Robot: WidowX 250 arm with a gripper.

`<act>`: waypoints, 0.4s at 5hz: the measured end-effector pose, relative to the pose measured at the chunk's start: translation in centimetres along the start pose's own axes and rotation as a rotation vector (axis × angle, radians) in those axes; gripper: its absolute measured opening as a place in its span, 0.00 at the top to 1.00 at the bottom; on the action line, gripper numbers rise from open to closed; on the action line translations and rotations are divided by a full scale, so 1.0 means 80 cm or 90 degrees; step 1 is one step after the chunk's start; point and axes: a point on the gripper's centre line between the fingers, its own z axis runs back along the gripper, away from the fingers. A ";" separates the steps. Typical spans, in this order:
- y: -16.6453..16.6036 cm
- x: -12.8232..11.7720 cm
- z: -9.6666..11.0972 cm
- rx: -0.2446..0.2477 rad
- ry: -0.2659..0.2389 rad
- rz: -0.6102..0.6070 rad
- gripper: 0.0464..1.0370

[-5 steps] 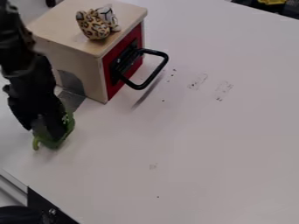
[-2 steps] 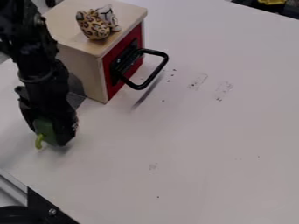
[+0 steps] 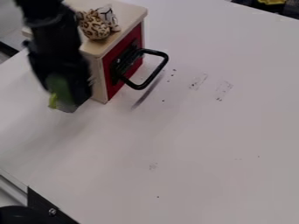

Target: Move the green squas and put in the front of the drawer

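The black gripper [image 3: 65, 94] hangs at the left of the view, in front of the wooden drawer box's left side and above the table. It is shut on the green squash [image 3: 60, 92], whose yellow-green stem [image 3: 53, 101] points out to the lower left. The drawer box [image 3: 98, 81] stands at the upper left, with a red drawer front [image 3: 135, 61] facing right. A black loop handle [image 3: 153, 74] sticks out from that front, and the drawer is closed.
A leopard-spotted plush toy [image 3: 95, 25] sits on top of the box. The white table [image 3: 198, 144] spreads to the right and below. A black bracket [image 3: 46, 208] lies at the lower left corner, and dark items with yellow [image 3: 271, 2] are at the upper right.
The gripper has lifted the squash off the table and carried it up and to the right, nearer the box. The box, its handle and the plush toy have not moved.
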 end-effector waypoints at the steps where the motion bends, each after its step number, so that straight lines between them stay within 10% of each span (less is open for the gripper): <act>1: -0.043 0.052 0.040 -0.004 -0.051 -0.046 0.16; 2: -0.069 0.114 0.055 -0.029 -0.074 -0.048 0.16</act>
